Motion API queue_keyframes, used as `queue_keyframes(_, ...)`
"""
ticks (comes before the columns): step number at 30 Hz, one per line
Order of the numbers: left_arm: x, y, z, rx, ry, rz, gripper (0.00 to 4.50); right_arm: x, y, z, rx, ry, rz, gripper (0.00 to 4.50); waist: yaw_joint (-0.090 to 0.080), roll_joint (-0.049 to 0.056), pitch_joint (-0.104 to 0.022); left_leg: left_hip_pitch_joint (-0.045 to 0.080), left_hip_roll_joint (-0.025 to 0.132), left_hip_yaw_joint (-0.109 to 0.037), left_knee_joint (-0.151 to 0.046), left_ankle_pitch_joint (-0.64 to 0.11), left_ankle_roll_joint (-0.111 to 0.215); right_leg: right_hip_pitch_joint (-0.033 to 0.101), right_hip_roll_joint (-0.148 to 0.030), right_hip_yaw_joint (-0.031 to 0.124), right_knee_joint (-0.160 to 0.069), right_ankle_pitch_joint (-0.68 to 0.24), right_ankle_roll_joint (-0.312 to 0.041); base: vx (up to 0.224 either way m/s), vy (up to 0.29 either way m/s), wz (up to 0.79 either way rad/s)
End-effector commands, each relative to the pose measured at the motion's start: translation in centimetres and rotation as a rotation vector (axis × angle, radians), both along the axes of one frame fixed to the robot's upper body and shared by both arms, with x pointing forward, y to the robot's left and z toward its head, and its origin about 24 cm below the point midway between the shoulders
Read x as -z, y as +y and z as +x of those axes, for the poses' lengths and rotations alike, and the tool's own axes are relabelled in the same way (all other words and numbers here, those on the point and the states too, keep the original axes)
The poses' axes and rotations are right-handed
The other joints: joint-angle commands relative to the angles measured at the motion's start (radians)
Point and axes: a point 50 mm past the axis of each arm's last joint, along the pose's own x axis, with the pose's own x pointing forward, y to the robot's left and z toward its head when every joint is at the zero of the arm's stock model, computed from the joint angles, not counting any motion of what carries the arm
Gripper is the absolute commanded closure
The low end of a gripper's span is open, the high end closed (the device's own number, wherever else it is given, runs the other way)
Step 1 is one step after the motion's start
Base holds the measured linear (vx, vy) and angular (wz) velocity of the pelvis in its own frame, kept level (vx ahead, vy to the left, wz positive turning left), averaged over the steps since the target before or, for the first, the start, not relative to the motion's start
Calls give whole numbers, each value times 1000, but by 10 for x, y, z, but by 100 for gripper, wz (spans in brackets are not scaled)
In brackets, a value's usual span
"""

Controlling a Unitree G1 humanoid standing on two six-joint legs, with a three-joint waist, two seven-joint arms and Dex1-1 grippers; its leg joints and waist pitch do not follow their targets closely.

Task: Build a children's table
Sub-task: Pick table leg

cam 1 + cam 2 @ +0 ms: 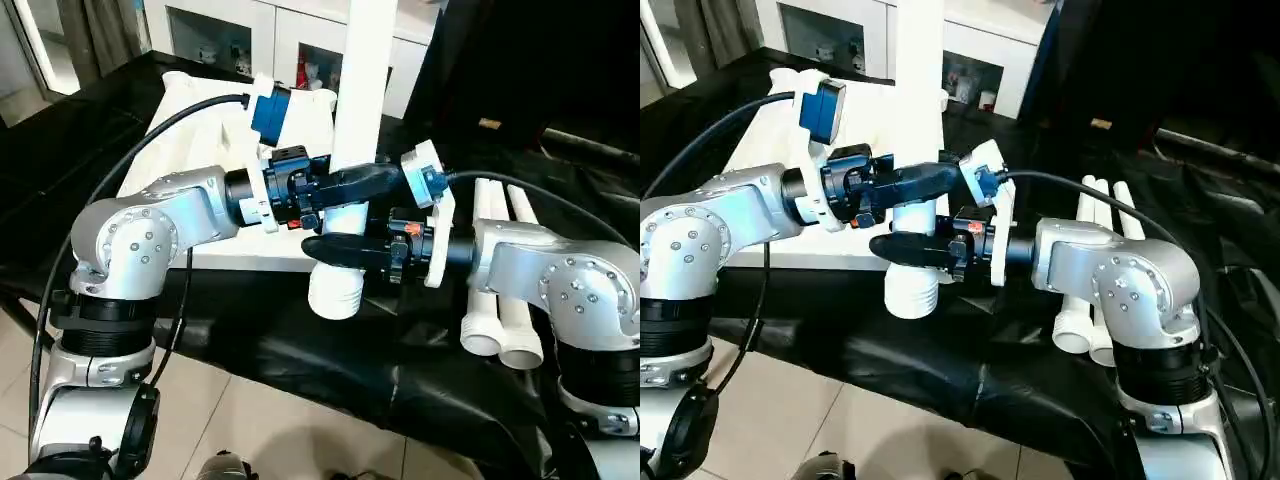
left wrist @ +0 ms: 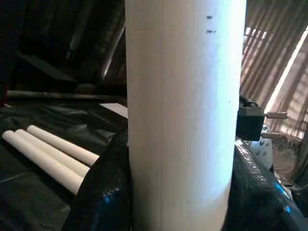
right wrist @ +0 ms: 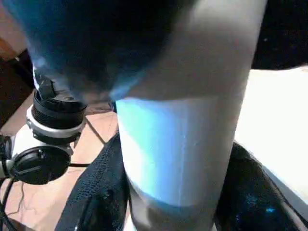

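Left eye view: both silver arms meet in the middle, each gripping the same long white tapered plastic tube leg [image 1: 358, 110], held upright in front of the robot.
Left hand [image 1: 352, 183]: clenched on the leg, fingers wrapped round it, a bit higher up than the other hand.
Right hand [image 1: 335, 250]: also grasping the leg, lower down, just above the ribbed threaded end [image 1: 335, 292] that hangs free over the counter's front edge.
Tabletop: the white rectangular plastic top [image 1: 215, 125] lies flat on the black-covered counter [image 1: 300, 340], behind the arms, with a round corner socket [image 1: 175, 78] showing at a far corner.
Spare legs: three more white tube legs [image 1: 497, 270] lie side by side on the counter to the robot's right, untouched, near the right arm.
Progress: early days I'd say. As far as I can see, no leg is fitted into a socket yet, though the arms hide part of the top. The held one isn't seated, its threaded end is in the air.
Left to do: get this leg into a socket, then the other three, then flip the thing upright.
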Motion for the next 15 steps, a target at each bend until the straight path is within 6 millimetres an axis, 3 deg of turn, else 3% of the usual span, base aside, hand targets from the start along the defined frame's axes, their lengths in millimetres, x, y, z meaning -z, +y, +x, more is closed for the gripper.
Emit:
queue_keyframes(1,-10,-9,-8,51,-66,-9,259,8,2,-2,-14,30,-36,257,0,21,-96,21,47,-14,-67,-137,-79,56,-80,45,-70,-237,-112,0,0,0)
queue_keyframes(2,-9,-9,-7,36,-67,3,203,8,3,-2,-10,28,-35,257,1,22,-96,21,47,-15,-68,-144,-81,56,-80,45,-71,-244,-112,0,0,0)
queue_keyframes(3,-9,-9,-7,39,-65,11,189,8,3,-2,-5,26,-32,257,1,21,-96,22,47,-15,-67,-153,-83,55,-81,45,-73,-256,-109,0,0,0)
queue_keyframes(8,-11,-10,-10,56,-58,-8,169,8,3,-1,9,24,-20,259,1,21,-97,22,47,-16,-67,-154,-85,55,-80,45,-73,-254,-111,0,0,0)
queue_keyframes(11,-17,-9,-6,11,-61,-99,140,6,1,1,47,10,24,259,2,27,-97,22,48,-16,-66,-160,-87,54,-82,44,-73,-245,-119,0,0,0)
queue_keyframes(15,-27,-5,-1,-55,-81,-251,111,1,-4,4,107,-3,101,259,4,26,-99,22,47,-18,-65,-171,-88,58,-83,41,-75,-236,-136,0,0,0)
